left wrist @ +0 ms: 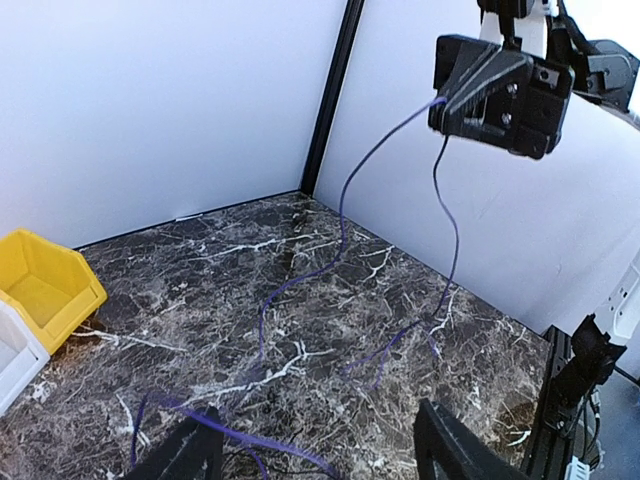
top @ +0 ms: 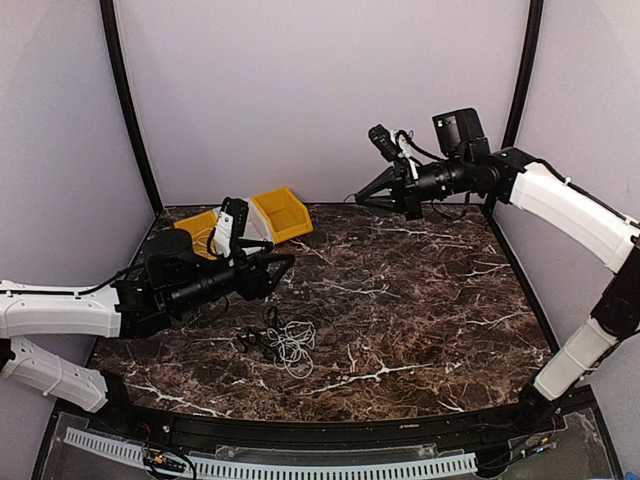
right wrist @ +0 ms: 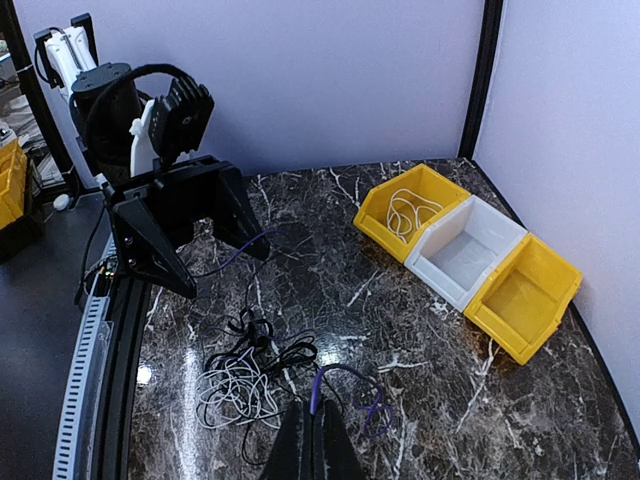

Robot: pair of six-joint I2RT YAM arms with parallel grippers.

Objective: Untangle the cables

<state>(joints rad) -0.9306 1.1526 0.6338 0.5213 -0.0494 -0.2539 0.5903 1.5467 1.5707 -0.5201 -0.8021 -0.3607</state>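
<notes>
Slotted white strip (top: 300,466) along the near edge, in front of both arm bases
Dark marble worktop (top: 420,300)
Left arm (top: 60,310) reaches in from the near-left corner; its wrist blocks part of the bin row in the top view
Left gripper (top: 284,264): fingers spread, purple cable (left wrist: 340,220) passing between them; contact cannot be told
Right gripper (top: 360,198): raised over the far edge, fingers pressed together, pinching that cable mid-length; one strand runs to the left gripper, the other drops to the worktop
Far-left corner, in a row: yellow bin (right wrist: 385,235) holding a coiled white cord (right wrist: 405,212), white bin (right wrist: 470,255), second yellow bin (right wrist: 520,295)
Tangle (top: 287,343) of white, grey and black cords: left of centre, towards the near edge, near the left gripper
</notes>
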